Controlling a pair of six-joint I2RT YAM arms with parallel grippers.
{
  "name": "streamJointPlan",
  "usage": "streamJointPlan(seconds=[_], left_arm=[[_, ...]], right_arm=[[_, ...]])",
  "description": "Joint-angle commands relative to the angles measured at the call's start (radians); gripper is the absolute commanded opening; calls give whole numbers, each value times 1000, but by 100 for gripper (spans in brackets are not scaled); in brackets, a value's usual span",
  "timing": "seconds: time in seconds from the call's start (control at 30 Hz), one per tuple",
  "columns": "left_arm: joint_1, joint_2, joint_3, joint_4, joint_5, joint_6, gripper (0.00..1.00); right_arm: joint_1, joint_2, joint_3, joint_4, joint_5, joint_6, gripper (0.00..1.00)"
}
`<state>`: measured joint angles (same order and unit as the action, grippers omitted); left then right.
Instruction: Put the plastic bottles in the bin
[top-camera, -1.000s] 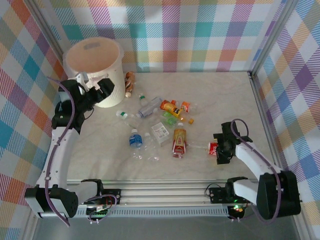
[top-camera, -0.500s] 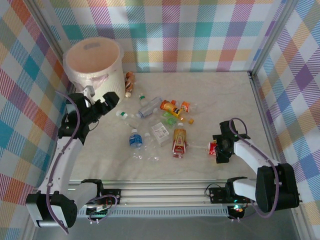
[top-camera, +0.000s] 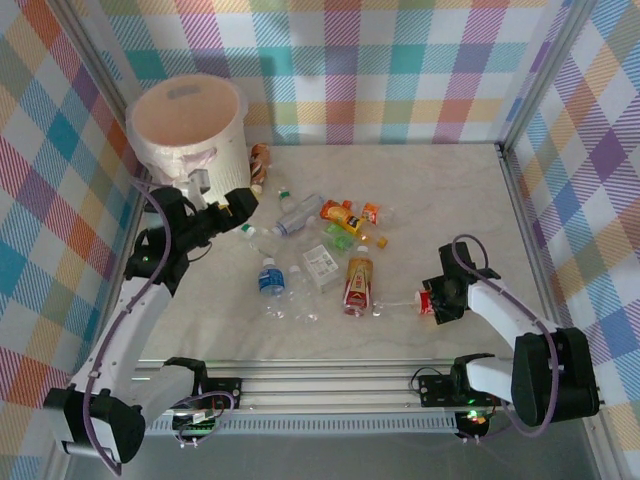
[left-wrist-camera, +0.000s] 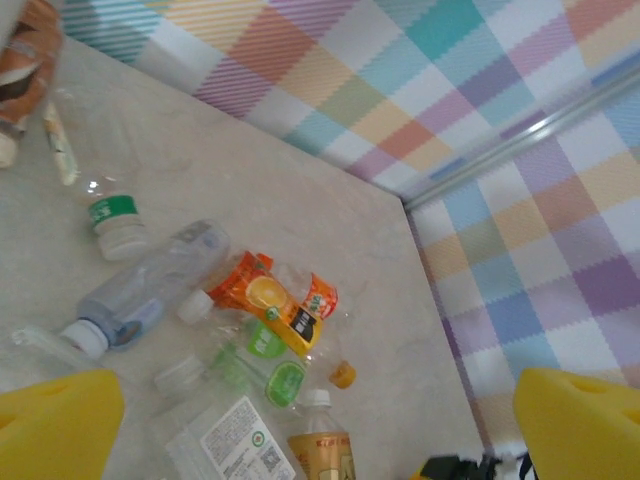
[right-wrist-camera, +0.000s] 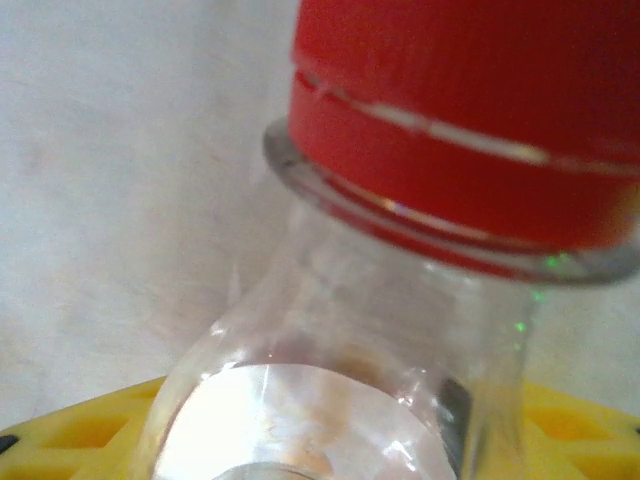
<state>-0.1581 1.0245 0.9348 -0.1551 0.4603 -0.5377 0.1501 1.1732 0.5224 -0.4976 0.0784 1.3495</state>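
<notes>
Since a second ago the left arm has swung away from the bin (top-camera: 228, 160) toward the scattered plastic bottles (top-camera: 320, 262), and the right fingers have narrowed around a red-capped bottle (top-camera: 424, 297). That bottle lies on the table (top-camera: 460, 200), apart from the others on their right, between the yellow fingers (right-wrist-camera: 70, 440) of the right gripper (top-camera: 436, 300). Whether they press it yet, I cannot tell. Most bottles lie mid-table, and a brown-labelled one (top-camera: 259, 165) lies beside the bin's foot. At the cluster's left end hovers the left gripper (top-camera: 240, 203), spread wide, holding nothing. The bin stands in the far left corner.
</notes>
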Motion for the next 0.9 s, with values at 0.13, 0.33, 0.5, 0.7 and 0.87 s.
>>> streamJointPlan(seconds=[0.13, 0.33, 0.5, 0.7, 0.87], left_arm=[[-140, 67, 71, 1, -48, 118, 100], [-217, 139, 121, -15, -42, 190, 100], [-238, 193, 130, 18, 95, 204, 100], [-291, 257, 170, 25, 195, 232, 100], [-340, 343, 237, 3, 254, 267, 100]], right_arm=[[-7, -149, 22, 241, 156, -328, 45], [26, -211, 91, 351, 71, -581, 40], [57, -174, 155, 478, -139, -704, 40], [118, -87, 255, 577, -338, -751, 40], [200, -24, 345, 606, -360, -782, 40]])
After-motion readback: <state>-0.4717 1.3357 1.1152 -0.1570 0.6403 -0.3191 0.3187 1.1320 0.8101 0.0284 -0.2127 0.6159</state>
